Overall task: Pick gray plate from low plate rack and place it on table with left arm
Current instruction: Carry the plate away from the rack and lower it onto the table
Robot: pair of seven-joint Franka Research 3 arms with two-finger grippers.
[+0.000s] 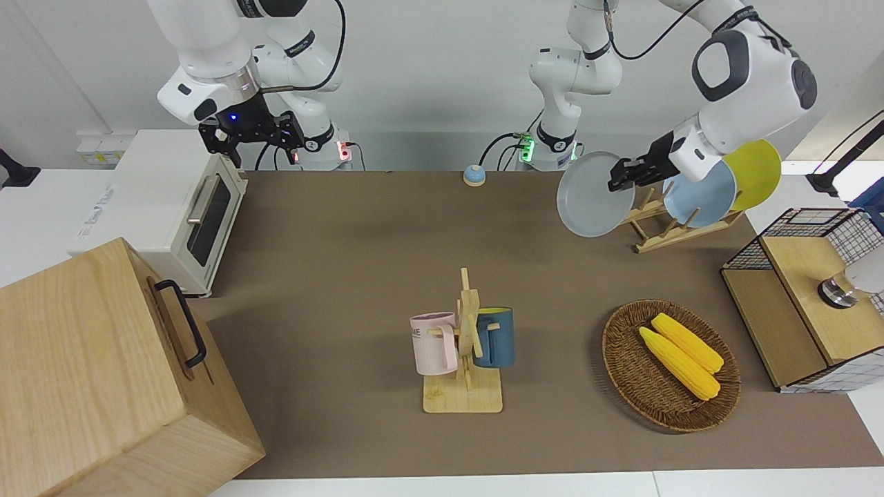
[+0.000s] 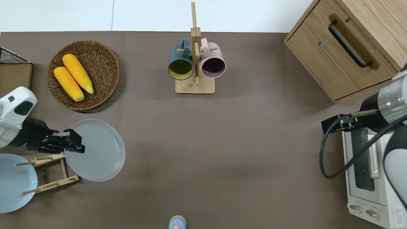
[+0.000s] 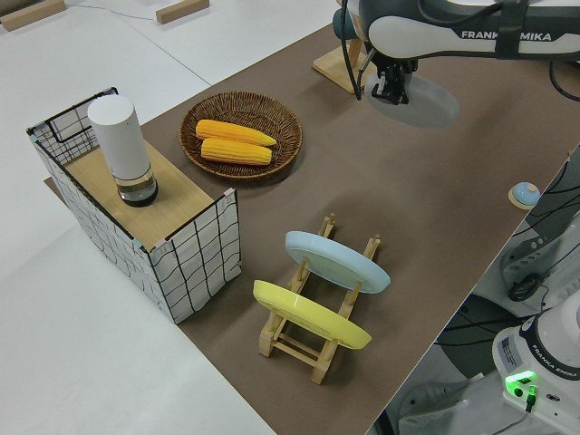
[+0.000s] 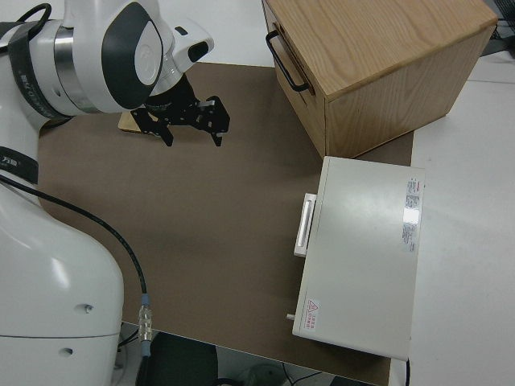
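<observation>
The table [image 1: 345,235] held a wooden cabinet [image 1: 103,373] and a white toaster oven [image 1: 173,207] at the right arm's end. The left arm [image 1: 753,83] reached out over the table, and its gripper [image 2: 74,144] was clamped on the rim of the gray plate [image 2: 98,150]. The plate hung in the air, tilted, over bare table just beside the low plate rack [image 2: 54,173], toward the right arm's end from it. The rack held the light blue plate [image 1: 701,197] and the yellow plate [image 1: 756,172] on edge. The right gripper [image 4: 189,121] was parked, its fingers apart.
</observation>
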